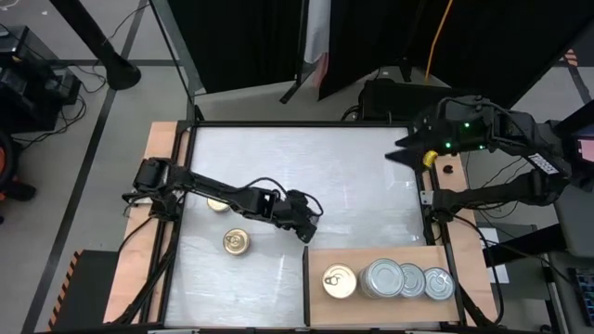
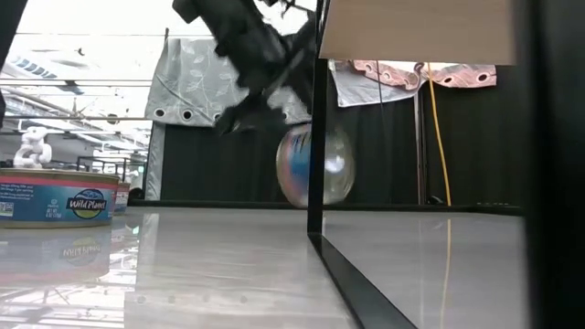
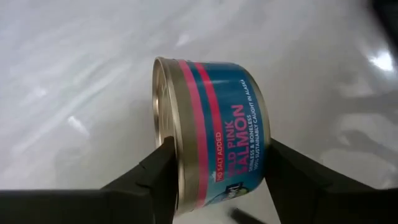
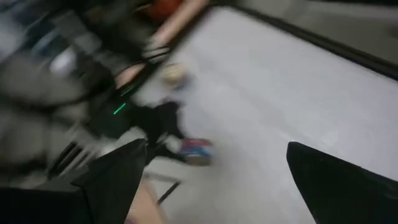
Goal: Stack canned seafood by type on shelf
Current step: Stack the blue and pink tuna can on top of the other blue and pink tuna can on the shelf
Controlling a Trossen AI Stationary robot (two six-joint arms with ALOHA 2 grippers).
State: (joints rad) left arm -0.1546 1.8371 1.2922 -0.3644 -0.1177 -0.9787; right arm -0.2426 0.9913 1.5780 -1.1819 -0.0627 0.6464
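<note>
We've got the left gripper (image 3: 214, 186) clamped on a salmon can (image 3: 211, 127) above the table (image 1: 362, 186). Our right gripper (image 4: 214, 180) hangs wide apart, holding nothing.

A robotics lab or test cell: a glossy white framed tabletop (image 1: 353, 186) stands on a grey floor amid loose black cables (image 1: 111, 42), black curtains (image 1: 251, 42) and hung patterned grey cloth (image 2: 196, 82).
</note>
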